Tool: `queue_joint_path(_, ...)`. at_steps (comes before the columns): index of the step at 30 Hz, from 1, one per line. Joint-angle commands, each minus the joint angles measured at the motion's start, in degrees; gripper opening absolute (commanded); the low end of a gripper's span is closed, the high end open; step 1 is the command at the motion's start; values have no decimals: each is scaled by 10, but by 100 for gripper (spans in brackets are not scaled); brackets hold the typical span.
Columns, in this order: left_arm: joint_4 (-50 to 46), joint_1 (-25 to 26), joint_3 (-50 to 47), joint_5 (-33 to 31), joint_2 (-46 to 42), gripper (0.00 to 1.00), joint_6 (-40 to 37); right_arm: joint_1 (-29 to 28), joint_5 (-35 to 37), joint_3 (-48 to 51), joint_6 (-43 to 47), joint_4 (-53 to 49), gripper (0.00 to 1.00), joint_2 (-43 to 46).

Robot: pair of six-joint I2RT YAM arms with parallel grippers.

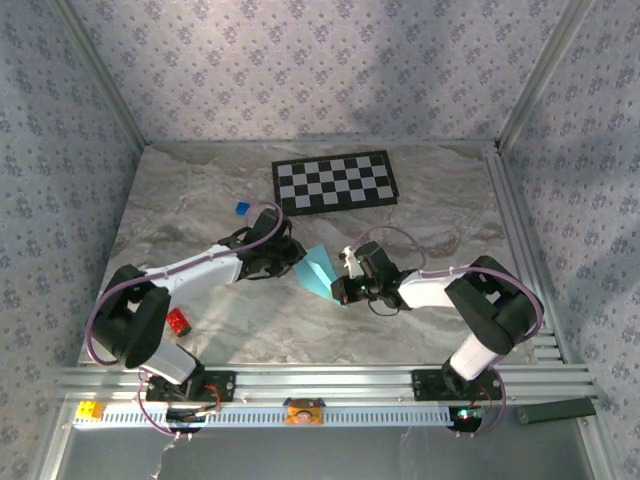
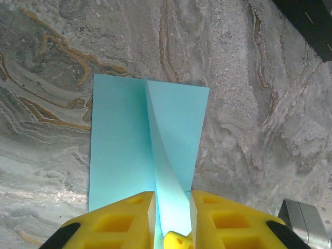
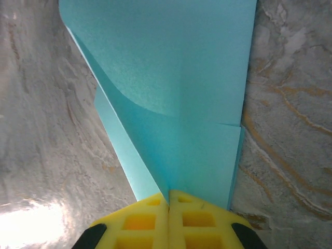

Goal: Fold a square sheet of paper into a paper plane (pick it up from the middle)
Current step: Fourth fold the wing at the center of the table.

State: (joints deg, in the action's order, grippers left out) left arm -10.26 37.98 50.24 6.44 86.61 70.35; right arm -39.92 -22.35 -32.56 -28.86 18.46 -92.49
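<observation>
Jaws of the right gripper (image 3: 168,193) are pressed together on an edge of the square sheet of paper (image 1: 320,270). Those of the left gripper (image 2: 171,196) stand narrowly apart above the sheet. On the marble table (image 1: 200,200), the partly folded sheet sits mid-table between both grippers, nearer than the checkerboard (image 1: 334,182) and the tiny blue cube (image 1: 241,208).

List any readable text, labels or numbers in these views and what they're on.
None readable. The blue paper is plain, the checkerboard carries only squares, and the red part and orange part near the front are too small to show any lettering.
</observation>
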Motion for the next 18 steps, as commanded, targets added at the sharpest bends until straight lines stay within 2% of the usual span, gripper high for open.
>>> queue_joint_path(1, 9, -1, -7, 8, -2, 22, -10, 14, -71, 0, -41, 23, 0, -6)
queue_joint_path(9, 51, 4, -9, 48, 36, 19, -14, 37, -108, 2, -82, 48, 0, -28)
queue_joint_path(18, 68, 18, 13, 60, 94, 15, -11, 44, -96, 32, -130, 99, 0, -34)
